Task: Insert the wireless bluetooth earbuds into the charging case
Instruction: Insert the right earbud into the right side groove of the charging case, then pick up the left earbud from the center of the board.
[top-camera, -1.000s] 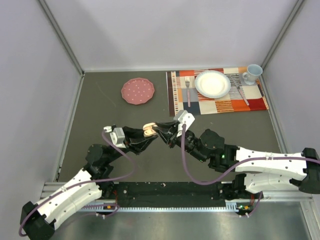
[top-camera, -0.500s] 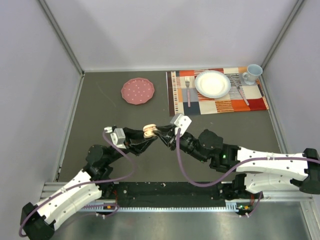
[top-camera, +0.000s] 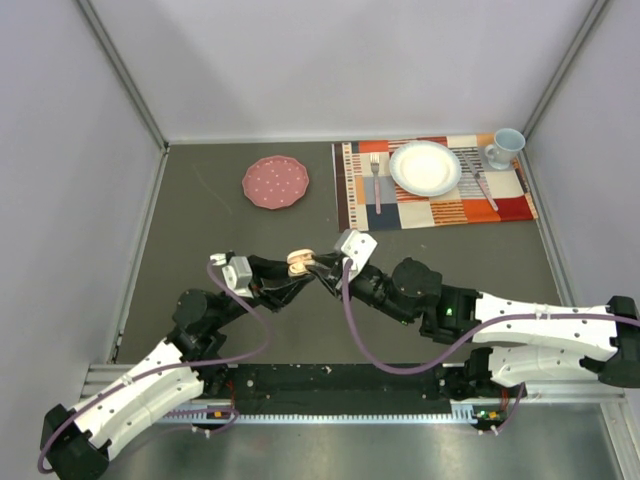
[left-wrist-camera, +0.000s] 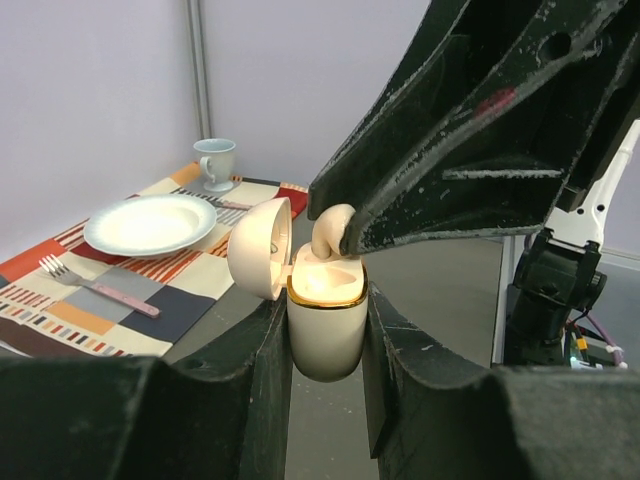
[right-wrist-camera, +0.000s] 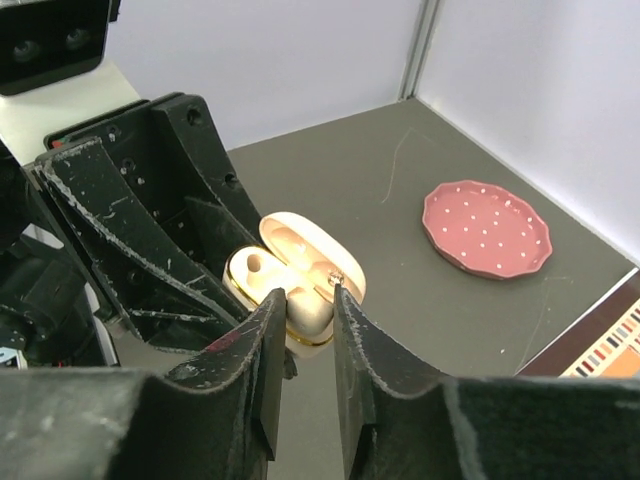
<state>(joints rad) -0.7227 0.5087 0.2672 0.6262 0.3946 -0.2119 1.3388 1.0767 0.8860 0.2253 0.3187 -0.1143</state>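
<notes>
We are logging one small cream curved plastic earbud sitting stem-down in the mouth of the cream oval gold-rimmed charging case, whose lid is hanging open. The right gripper is pinching the earbud from the side. The left gripper is clamping the case body upright over the dark grey tabletop.

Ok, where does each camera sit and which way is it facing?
Top external: above, behind the bases, looking down on the table; both arms show.
Left wrist: on that wrist, facing the placemat; left pincer holds the open case.
Right wrist: on that wrist, facing the pink plate; right pincer pinches an earbud.
Shared: all see the case.
</notes>
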